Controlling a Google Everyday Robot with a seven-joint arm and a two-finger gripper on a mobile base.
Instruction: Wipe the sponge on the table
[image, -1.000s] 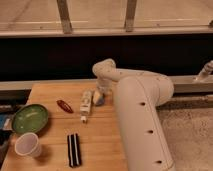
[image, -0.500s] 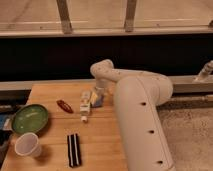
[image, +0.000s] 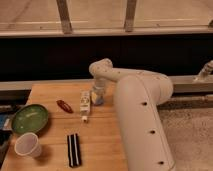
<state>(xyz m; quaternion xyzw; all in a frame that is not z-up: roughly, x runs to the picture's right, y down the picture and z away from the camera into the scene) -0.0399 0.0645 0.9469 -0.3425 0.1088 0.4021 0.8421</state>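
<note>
The light-blue sponge (image: 97, 98) lies on the wooden table (image: 100, 142) near its far edge, just right of a white tube. My gripper (image: 98, 90) comes down from the white arm's wrist straight onto the sponge, touching or nearly touching its top. The arm's big white body covers the table's right side.
A white tube with a cap (image: 85, 104) lies right beside the sponge on its left. Further left are a small red object (image: 64, 106), a green bowl (image: 30, 118) and a white cup (image: 27, 146). A black white-striped bar (image: 74, 149) lies near the front edge.
The gripper and the sponge under it have shifted slightly left, closer to the white tube. The tube has turned slightly; the other objects have not moved.
</note>
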